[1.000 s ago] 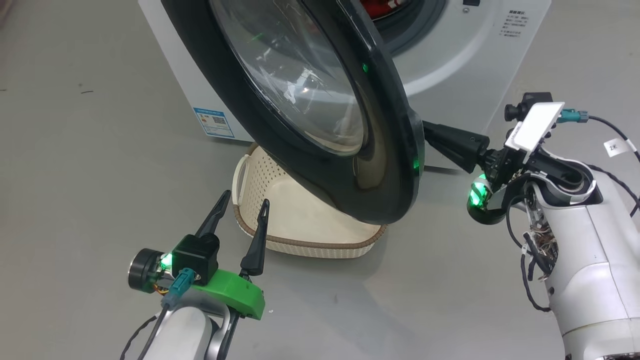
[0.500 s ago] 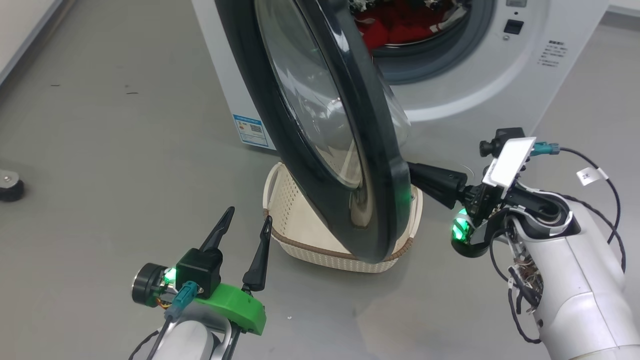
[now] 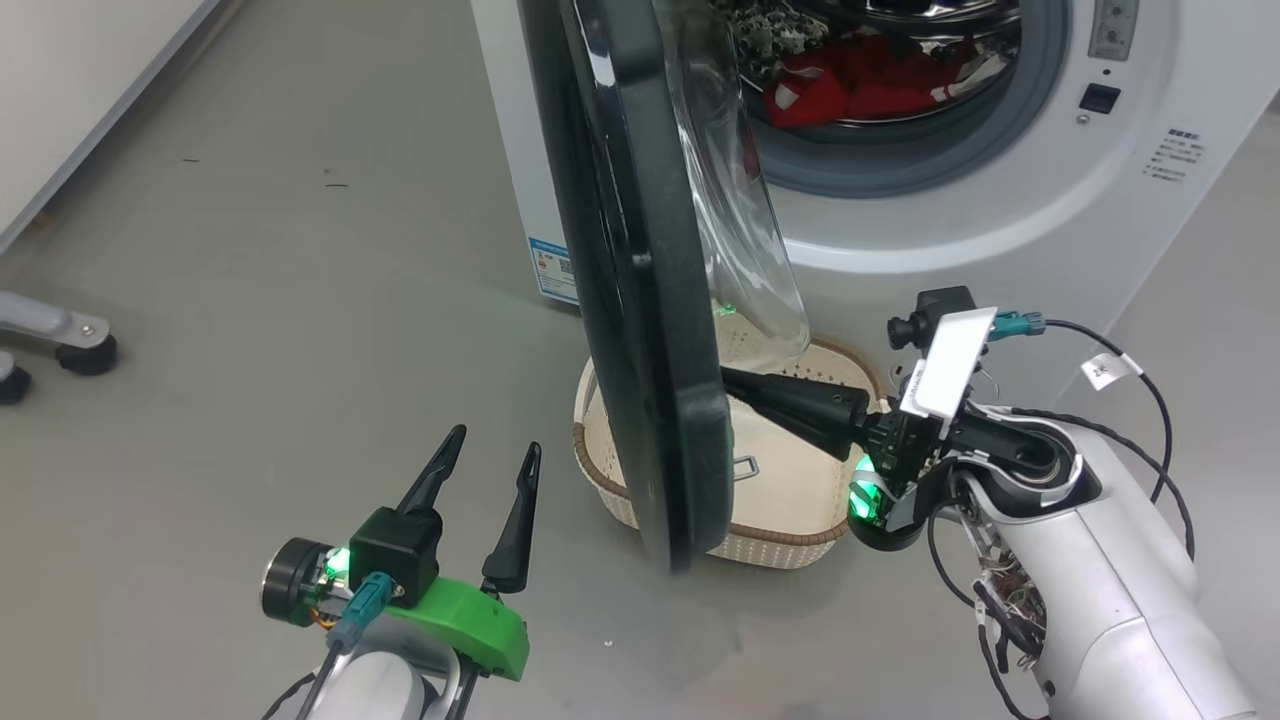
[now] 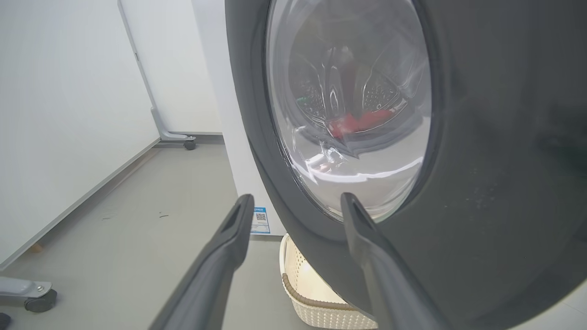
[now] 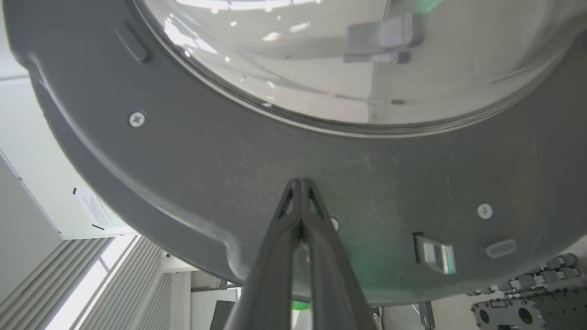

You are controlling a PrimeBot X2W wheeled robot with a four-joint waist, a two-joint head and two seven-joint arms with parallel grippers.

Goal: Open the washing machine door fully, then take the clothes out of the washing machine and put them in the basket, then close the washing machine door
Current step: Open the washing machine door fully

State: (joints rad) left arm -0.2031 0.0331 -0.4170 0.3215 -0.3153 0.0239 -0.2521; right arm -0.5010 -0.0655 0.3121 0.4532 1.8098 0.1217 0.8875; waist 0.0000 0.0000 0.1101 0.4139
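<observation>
grey floor (image 3: 250, 300) lies below the washing machine door (image 3: 640, 300) you're opening: right gripper (image 5: 301, 182), fingers pinched together empty, presses its inner face, left gripper (image 3: 495, 440) gapes outside it; push wider next.

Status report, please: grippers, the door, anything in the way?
Left gripper open, free, outside the washing machine door. Right gripper shut, tips against door's inner face. Door part open, over the basket. Clothes in drum.
</observation>
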